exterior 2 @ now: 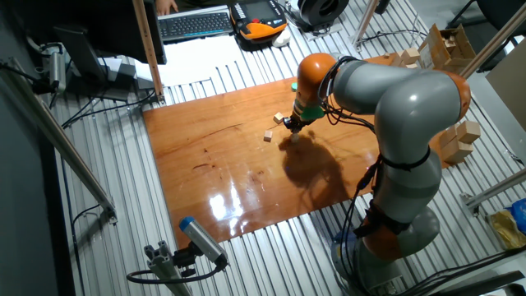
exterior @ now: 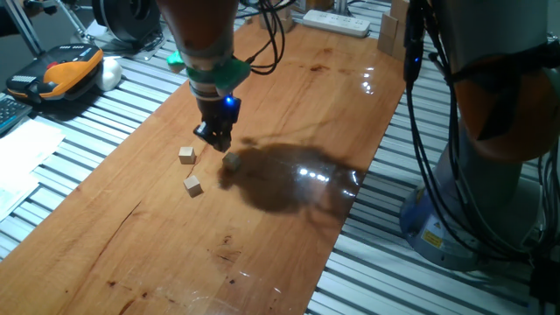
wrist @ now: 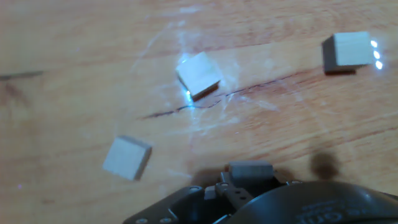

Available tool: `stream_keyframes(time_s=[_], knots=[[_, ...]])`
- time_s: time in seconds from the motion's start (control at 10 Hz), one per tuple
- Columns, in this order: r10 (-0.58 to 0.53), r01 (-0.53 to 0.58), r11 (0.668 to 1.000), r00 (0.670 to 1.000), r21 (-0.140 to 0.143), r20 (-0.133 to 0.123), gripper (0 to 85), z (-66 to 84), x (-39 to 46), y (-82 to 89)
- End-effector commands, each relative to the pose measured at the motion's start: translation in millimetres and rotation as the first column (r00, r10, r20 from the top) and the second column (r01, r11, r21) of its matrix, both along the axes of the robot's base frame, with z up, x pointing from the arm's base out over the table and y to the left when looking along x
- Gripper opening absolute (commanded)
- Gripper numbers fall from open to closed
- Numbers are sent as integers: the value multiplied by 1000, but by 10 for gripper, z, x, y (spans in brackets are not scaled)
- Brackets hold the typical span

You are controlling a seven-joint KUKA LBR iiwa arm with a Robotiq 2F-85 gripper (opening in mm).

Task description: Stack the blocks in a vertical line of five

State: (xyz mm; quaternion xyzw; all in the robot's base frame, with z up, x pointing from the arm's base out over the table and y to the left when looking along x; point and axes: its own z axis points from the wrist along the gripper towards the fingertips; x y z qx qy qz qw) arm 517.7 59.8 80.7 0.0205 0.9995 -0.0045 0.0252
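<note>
Three blocks visible, loose on counter (exterior: pixel 289 105), none stacked. I see end effector (exterior: pixel 215 138) low between them: one block (exterior: pixel 232 161) just beside tip, two (exterior: pixel 186 155) (exterior: pixel 193 185) farther off other side. Finger spacing: partly open.

Kbd (exterior 2: pixel 194 25), power strip (exterior: pixel 336 22), big wood blocks (exterior 2: pixel 458 140) nr table edge
</note>
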Motion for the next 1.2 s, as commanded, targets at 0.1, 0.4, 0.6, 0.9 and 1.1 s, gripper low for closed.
stream_keyframes(time_s=[0.1, 0.4, 0.6, 0.9, 1.1], knots=[[118, -118, 993, 993, -4, -1, 0, -20, -22, 15], [37, -37, 999, 999, 26, 1, 0, -65, -84, -25], [-39, 39, 999, 999, 24, -6, 0, -83, -98, -14], [-80, 81, 997, 997, 18, -11, 0, -90, -119, 4], [-75, 75, 997, 997, 7, -7, 0, -112, -138, 27]])
